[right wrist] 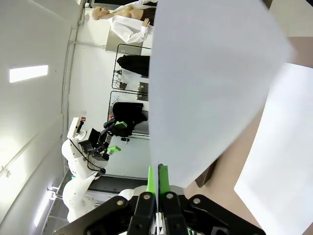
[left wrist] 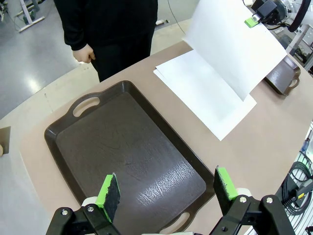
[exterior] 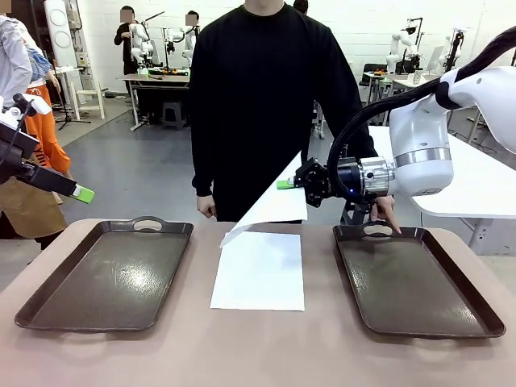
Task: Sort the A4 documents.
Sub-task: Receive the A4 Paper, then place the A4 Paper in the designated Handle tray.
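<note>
Right gripper (exterior: 285, 184) pinched shut on one thin white A4 paper sheet (exterior: 270, 210), held above the flat white sheets (exterior: 260, 272) on the table. Left gripper (left wrist: 166, 188) jaws wide apart, empty, above the left dark brown plastic tray (left wrist: 127, 147).

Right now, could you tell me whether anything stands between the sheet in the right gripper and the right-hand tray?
Nothing lies in the right-hand tray; its bed is bare. The sheet hangs pinched in the right gripper over the paper stack. Only a person's hand sits at the tray's far handle.
</note>
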